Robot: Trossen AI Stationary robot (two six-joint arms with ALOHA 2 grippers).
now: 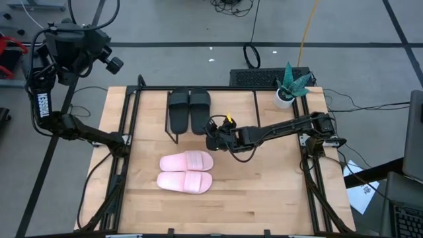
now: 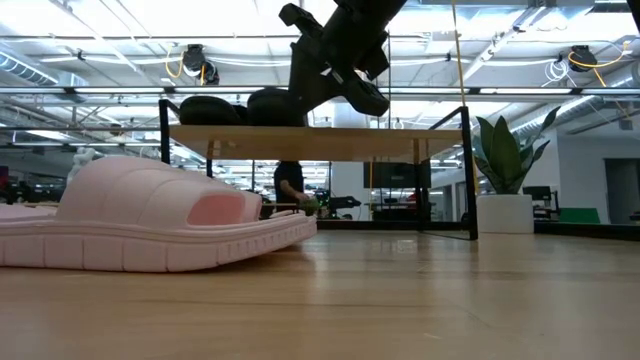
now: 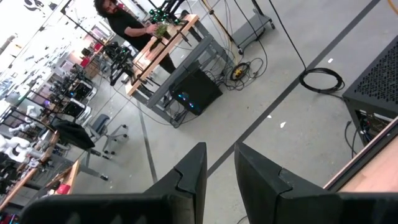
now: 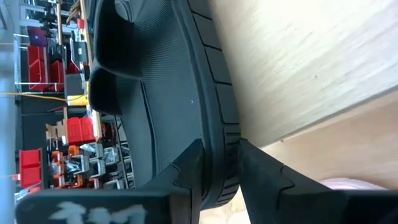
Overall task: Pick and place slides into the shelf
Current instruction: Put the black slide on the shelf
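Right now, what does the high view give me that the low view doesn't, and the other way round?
Only the high view shows the left gripper parked at the table's left edge and both pink slides side by side. Only the low view shows the gap under the shelf and a person in the room behind. Both show the black slides on the shelf with the right gripper at them.

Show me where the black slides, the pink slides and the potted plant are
black slides [image 1: 189, 109], high view, straps of the pair on the shelf.
pink slides [image 1: 186, 172], high view, between the two straps, on the table.
potted plant [image 1: 284, 98], high view, white pot.
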